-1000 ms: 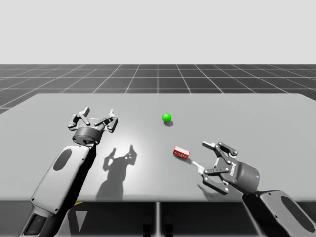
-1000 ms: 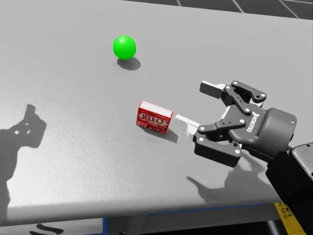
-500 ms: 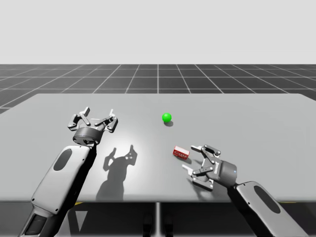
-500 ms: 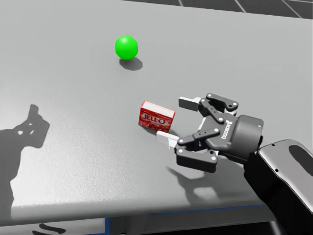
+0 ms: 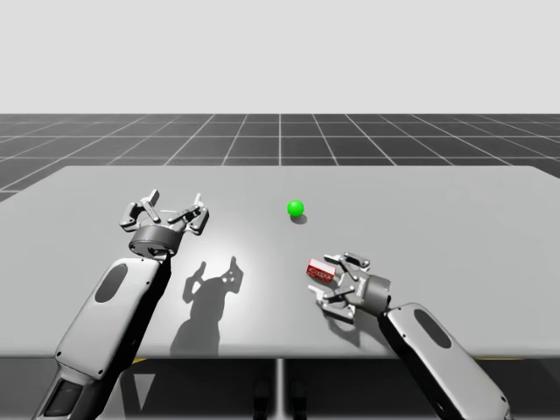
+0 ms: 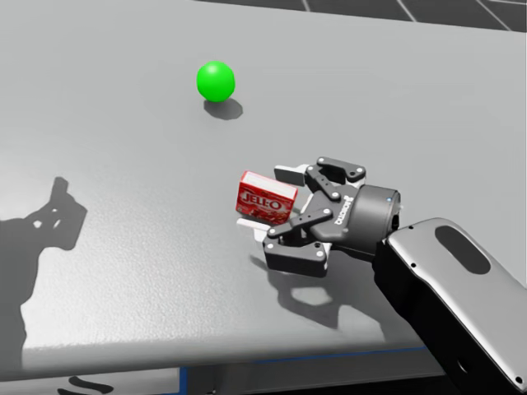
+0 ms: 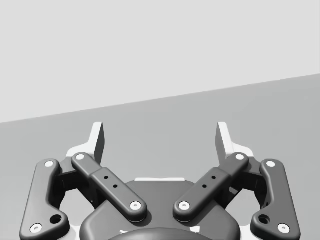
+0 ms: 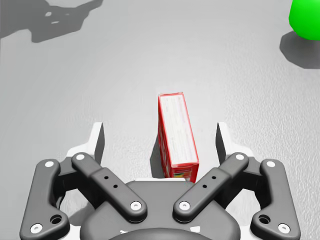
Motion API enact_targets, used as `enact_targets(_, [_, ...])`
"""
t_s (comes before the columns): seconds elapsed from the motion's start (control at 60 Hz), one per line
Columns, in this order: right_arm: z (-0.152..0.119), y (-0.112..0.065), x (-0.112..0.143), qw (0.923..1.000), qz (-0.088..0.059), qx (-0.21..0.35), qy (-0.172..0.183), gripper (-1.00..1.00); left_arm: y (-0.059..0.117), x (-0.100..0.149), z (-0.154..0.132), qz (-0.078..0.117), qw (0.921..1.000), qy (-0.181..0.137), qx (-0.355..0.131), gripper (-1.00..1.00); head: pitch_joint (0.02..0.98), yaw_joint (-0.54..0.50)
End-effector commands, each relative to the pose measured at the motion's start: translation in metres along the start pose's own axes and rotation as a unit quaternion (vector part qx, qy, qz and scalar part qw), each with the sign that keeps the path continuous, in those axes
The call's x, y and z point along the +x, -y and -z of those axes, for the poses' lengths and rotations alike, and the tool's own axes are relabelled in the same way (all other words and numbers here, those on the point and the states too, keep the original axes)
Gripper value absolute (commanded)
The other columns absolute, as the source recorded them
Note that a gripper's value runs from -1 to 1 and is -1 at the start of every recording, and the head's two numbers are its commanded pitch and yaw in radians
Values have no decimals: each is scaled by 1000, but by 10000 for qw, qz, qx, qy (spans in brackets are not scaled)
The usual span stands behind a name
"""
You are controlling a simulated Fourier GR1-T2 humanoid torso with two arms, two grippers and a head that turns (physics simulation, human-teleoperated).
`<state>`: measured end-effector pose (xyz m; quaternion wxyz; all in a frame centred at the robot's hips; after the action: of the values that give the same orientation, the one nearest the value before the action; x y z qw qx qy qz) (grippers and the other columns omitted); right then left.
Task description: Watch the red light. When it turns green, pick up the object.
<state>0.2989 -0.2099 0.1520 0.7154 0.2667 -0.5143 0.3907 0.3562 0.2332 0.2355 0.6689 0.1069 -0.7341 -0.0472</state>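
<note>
A: Status nr the front edge of the table (image 5: 437, 219)?

B: The R gripper (image 8: 160, 136) is seen low over the surface, right of centre. Its fingers (image 8: 97, 142) are spread wide and nothing is gripped. The red box (image 8: 175, 131) is stood on a narrow side betw. them, deep in toward the palm. A gap is left on each side, so no contact can be claimed.

A: Changed vs. 1 s ago?

B: The R arm has been brought in from the table's right-hand side. The box was ahead of the fingertips then and is straddled now. The box itself has not been shifted. A slight drift of the whole head view is put down to the head having turned a little, not to the objs.

A: Further back?

B: The L gripper (image 5: 171, 210) is held above the left half, approx. mid-depth, spread wide, empty, unchanged. Its shadow (image 5: 210, 289) is cast toward the front edge. Beyond the box, nr the middle of the table, the light (image 5: 296, 208) is shown green, as it was 1 s ago.

A: Meaning for the task?

B: The go signal is judged given and the approach judged done. Closing on the box's broad faces is called for next, then a lift. Risk: the box sits off-centre, nearer one finger, so it may be nudged or tipped before both sides are seated.
</note>
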Motion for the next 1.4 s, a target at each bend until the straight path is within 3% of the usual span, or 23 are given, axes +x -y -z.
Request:
enact_targets(0.017, [6,1,-4,9999,0,-31,-130,-949,0,0,0,0,10000,0,1,-1000,877,-187])
enact_targets(0.033, [5,1,-4,9999,-26,-90,-101,-790,0,0,0,0,10000,0,1,-1000,876,-187])
enact_targets(0.05, [5,1,-5,9997,-49,-205,-83,-422,0,0,0,0,10000,0,0,-1000,876,-188])
enact_targets(0.067, [5,1,-5,9997,-39,-213,-65,89,0,0,0,0,10000,0,0,-1000,876,-188])
enact_targets(0.083, [4,1,-6,9997,-66,-221,-47,947,0,0,0,0,10000,0,1,-1000,875,-188])
enact_targets(0.1, [4,1,-5,9998,-49,-187,-65,1000,0,0,0,0,10000,0,0,-1000,875,-188])
enact_targets(0.35, [3,2,-8,9998,-46,-160,-98,1000,-2,0,0,-9,10000,8,15,-1000,828,-196])
enact_targets(0.717, [3,2,-11,9997,-136,-179,-94,1000,-1,1,0,-29,10000,26,-16,-1000,525,-217])
enact_targets(1.0, [1,2,-9,9996,-218,-202,-15,1000,0,1,-1,-24,10000,37,-17,-1000,463,-219])
enact_targets(1.083, [-4,2,2,9993,-246,-230,155,1000,0,1,-1,-30,10000,39,-20,-1000,465,-219])
enact_targets(1.217, [-13,6,30,9953,-418,-489,723,1000,0,1,-1,-30,10000,39,-20,-1000,468,-219])
enact_targets(1.4, [-23,12,74,9858,-399,-870,1378,1000,0,1,-1,-36,10000,42,-28,-1000,466,-220])
